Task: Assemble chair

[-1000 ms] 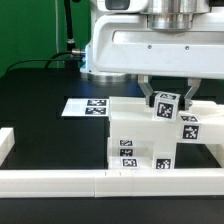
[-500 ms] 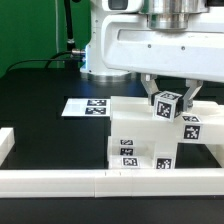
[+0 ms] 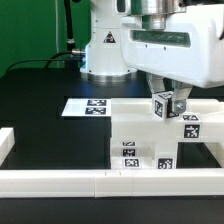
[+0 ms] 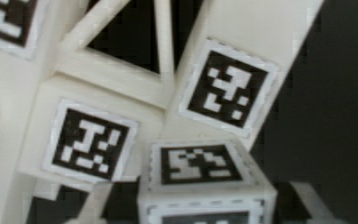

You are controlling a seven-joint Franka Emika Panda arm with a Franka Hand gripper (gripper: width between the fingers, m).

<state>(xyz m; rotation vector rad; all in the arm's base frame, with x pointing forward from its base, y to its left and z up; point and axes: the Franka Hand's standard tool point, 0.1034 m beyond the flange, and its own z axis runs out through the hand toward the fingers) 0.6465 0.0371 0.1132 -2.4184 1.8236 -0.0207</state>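
My gripper (image 3: 168,106) is shut on a small white chair nut (image 3: 164,102) with black-and-white tags, and holds it just above the joined white chair parts (image 3: 135,130) at the exterior view's right. The wrist view shows the nut's tagged end (image 4: 201,165) between my fingers (image 4: 311,203), with the chair's braced frame (image 4: 105,60) and tagged faces (image 4: 229,85) close beyond it. The nut's lower end is in view just above the chair parts.
The marker board (image 3: 88,106) lies flat on the black table at the left of the chair parts. A long low white border rail (image 3: 90,181) runs along the front, with a short piece at the left (image 3: 5,140). The arm's base (image 3: 105,50) stands behind.
The wrist has turned. The held nut stays almost in place above the chair parts.
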